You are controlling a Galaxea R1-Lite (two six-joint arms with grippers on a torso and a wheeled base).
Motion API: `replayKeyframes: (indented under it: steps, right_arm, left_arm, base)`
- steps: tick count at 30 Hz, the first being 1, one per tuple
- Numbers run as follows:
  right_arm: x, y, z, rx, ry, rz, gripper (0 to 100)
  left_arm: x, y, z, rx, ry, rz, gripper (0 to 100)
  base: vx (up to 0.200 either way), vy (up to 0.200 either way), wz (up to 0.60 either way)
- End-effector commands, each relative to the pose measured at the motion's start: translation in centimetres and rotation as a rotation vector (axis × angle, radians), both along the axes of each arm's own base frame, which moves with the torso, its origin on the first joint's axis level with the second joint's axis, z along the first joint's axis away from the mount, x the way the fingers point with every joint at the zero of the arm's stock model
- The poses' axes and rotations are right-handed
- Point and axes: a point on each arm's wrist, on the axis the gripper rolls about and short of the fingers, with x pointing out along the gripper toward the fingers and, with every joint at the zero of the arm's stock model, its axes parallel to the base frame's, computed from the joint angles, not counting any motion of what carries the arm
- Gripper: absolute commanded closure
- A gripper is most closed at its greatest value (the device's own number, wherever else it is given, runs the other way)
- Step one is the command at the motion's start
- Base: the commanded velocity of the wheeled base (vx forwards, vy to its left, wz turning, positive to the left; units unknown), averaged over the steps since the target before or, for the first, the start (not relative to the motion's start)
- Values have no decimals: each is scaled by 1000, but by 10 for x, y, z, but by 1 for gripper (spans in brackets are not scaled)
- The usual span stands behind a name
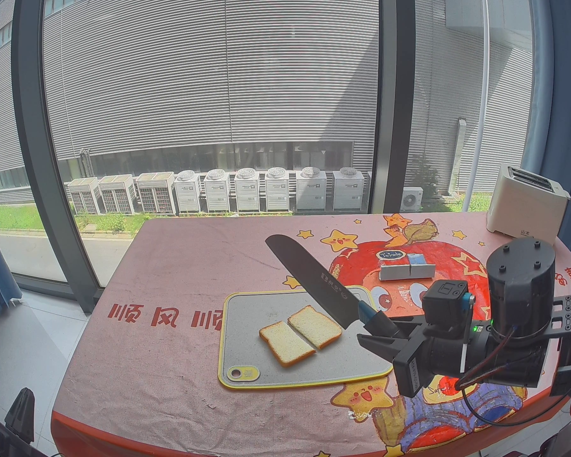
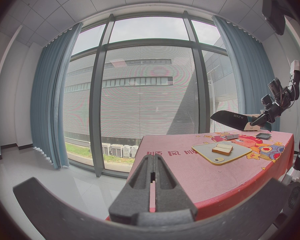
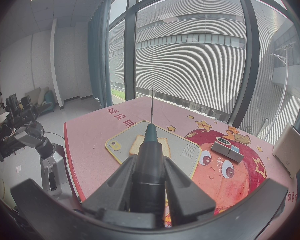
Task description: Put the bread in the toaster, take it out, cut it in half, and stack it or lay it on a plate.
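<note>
cutting board (image 1: 247,325): two bread halves (image 1: 315,325) | right tool (image 1: 377,334): grips knife (image 1: 311,280)

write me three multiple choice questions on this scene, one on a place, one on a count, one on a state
1. Where do the bread pieces lie?
A. on the cutting board
B. on a plate
C. on the floor

2. How many bread pieces are there?
A. one
B. two
C. four

3. What state is the right gripper in?
A. open and empty
B. shut on the knife
C. shut on a bread piece

Answers:
1 A, since both pieces rest on the grey board.
2 B, since the head view shows two pieces side by side.
3 B, since it clamps the knife's handle, with the blade in the air above the table.
</note>
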Motion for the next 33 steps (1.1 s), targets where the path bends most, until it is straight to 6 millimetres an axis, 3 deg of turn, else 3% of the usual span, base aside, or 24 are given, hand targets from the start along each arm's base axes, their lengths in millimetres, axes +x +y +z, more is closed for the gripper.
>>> replayKeyframes:
  steps: [1,15,33]
  right_arm:
    - [0,-1,2,5,-5,-2,100]
    - [-8,-10,18,59,-42,-4,100]
    - [-9,-10,11,38,-30,0,100]
  left_arm:
    - [0,0,-5,-1,6,1,100]
    - [0,0,-5,-1,5,1,100]
    - [0,0,-5,-1,5,1,100]
  base:
    - [0,0,0]
    - [0,0,0]
    - [0,0,0]
